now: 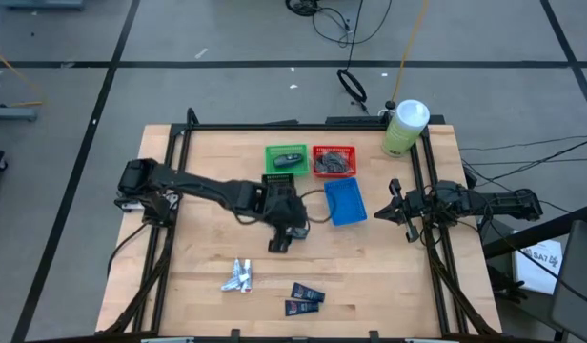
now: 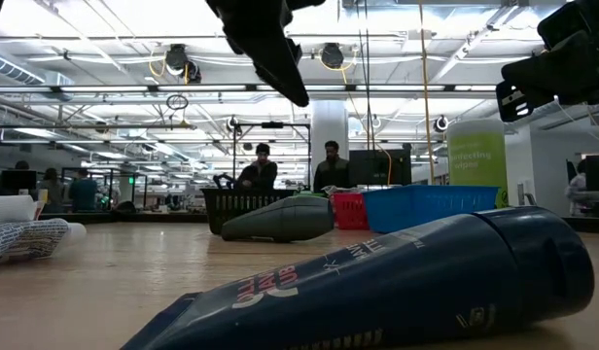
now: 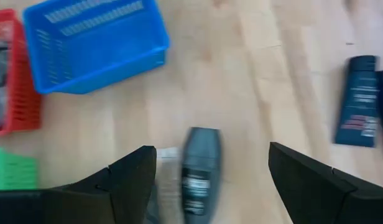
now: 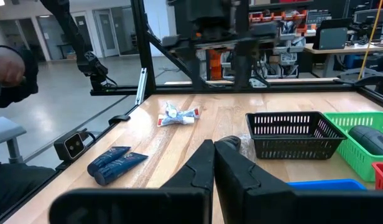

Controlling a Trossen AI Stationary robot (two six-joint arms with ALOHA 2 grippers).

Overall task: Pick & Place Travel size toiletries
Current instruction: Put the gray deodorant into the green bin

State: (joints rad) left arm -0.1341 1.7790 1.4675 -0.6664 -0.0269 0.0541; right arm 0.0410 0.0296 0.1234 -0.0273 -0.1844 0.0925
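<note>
A dark grey oval piece (image 1: 277, 243) lies flat on the table at mid table; it also shows in the left wrist view (image 3: 201, 174) and the low view (image 2: 278, 219). My left gripper (image 1: 288, 229) (image 3: 210, 152) is open above it, fingers apart on either side, clear of it. Silver-white mini tubes (image 1: 238, 277) and two dark navy tubes (image 1: 306, 294) lie near the front edge. Another black oval piece lies in the green bin (image 1: 286, 158). Grey discs fill the red bin (image 1: 333, 160). My right gripper (image 1: 396, 205) (image 4: 214, 155) waits shut at the table's right.
A blue bin (image 1: 345, 201) stands right of my left gripper, and a black bin (image 4: 291, 134) behind it, partly under the left arm. A large pale-green bottle (image 1: 405, 127) stands at the far right corner. People show in the room beyond.
</note>
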